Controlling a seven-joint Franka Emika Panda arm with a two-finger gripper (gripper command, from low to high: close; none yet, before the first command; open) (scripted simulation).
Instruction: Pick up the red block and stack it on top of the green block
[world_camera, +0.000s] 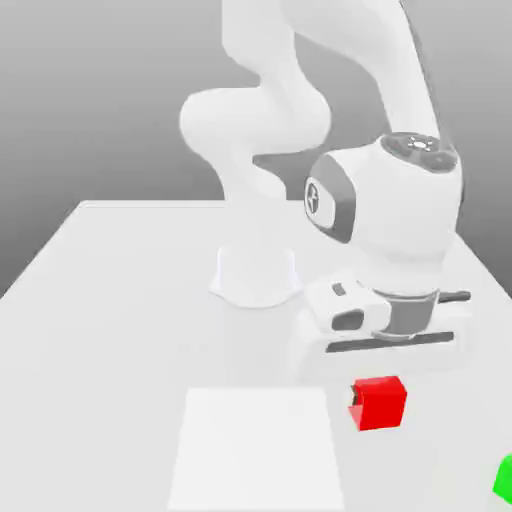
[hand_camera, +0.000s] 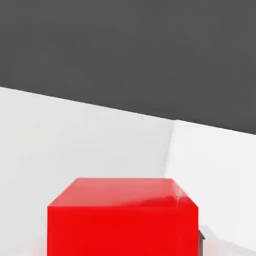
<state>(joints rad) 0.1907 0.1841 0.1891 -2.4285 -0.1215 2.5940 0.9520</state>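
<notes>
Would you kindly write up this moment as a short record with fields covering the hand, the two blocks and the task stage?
hand: the hand is shut on the red block, below the white arm's wrist
red block: the red block is held in the hand; whether it is lifted off the table cannot be told
green block: the green block sits at the exterior view's right edge, partly cut off, apart from the red block
white sheet: a flat white square lies on the table to the exterior view's left of the red block
stage: red block grasped, not yet stacked
</notes>
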